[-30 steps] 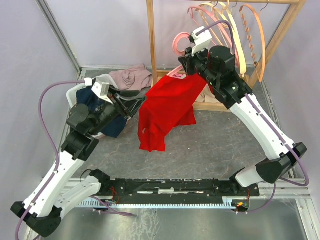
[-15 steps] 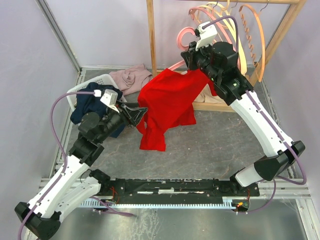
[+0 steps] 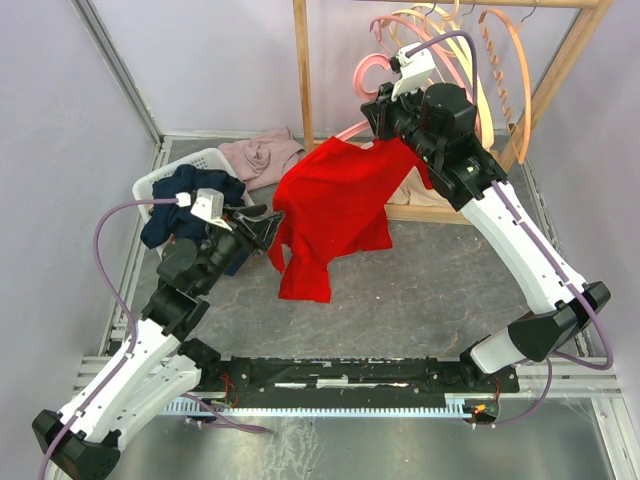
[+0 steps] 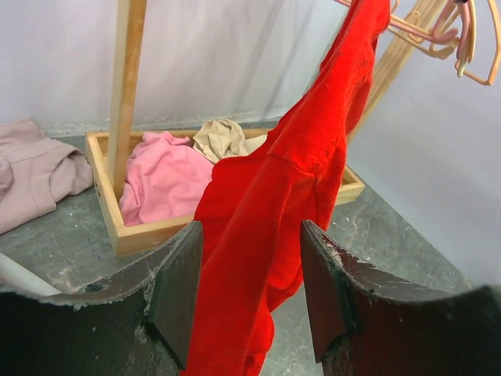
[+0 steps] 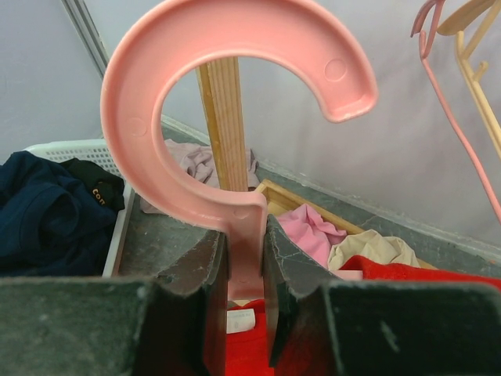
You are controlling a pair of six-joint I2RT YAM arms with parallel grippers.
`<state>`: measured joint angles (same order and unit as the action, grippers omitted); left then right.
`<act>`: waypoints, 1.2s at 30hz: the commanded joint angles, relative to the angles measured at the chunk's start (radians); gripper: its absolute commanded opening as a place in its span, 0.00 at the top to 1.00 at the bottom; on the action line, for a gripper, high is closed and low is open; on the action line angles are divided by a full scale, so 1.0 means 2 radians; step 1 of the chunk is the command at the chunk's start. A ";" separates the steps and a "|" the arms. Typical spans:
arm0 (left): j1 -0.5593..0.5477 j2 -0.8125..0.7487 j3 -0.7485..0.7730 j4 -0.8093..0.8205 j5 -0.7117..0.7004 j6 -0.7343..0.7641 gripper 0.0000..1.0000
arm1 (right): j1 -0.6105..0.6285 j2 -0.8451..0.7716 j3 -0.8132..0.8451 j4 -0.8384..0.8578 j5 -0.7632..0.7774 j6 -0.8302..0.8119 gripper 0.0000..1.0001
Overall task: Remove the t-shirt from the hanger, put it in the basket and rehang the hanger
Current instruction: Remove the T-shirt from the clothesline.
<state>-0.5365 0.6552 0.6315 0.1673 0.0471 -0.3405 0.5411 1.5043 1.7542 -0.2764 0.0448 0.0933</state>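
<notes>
The red t-shirt [image 3: 335,205] hangs from a pink hanger [image 3: 366,72] above the table. My right gripper [image 3: 386,108] is shut on the hanger's neck just below the hook [image 5: 235,117], with the shirt's collar and white label right under the fingers. My left gripper [image 3: 268,226] is open at the shirt's left edge. In the left wrist view the red cloth [image 4: 266,219] hangs between the two spread fingers [image 4: 178,290]; I cannot tell whether they touch it.
A white basket [image 3: 150,183] with navy clothing sits at the left, with a mauve garment [image 3: 262,155] behind it. The wooden rack post [image 3: 300,70] rises beside the hanger. Its tray [image 4: 117,235] holds pink and beige clothes. Spare hangers [image 3: 470,60] hang at the upper right.
My left arm has moved down, its open jaws still at the shirt's left edge. The right gripper lifted the hanger slightly, then held still.
</notes>
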 commanded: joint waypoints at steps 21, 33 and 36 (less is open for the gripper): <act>-0.002 -0.010 0.002 0.054 -0.017 0.013 0.97 | -0.002 -0.007 0.042 0.042 0.015 0.014 0.99; -0.002 -0.139 -0.021 -0.065 -0.142 0.003 0.97 | -0.020 0.023 0.066 0.043 0.057 0.017 0.99; -0.002 -0.141 -0.025 -0.091 -0.168 -0.009 0.97 | -0.023 0.023 0.069 0.045 0.054 0.020 0.99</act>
<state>-0.5404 0.3801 0.5983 0.0715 -0.1684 -0.3397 0.5194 1.5620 1.8294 -0.2840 0.1108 0.1459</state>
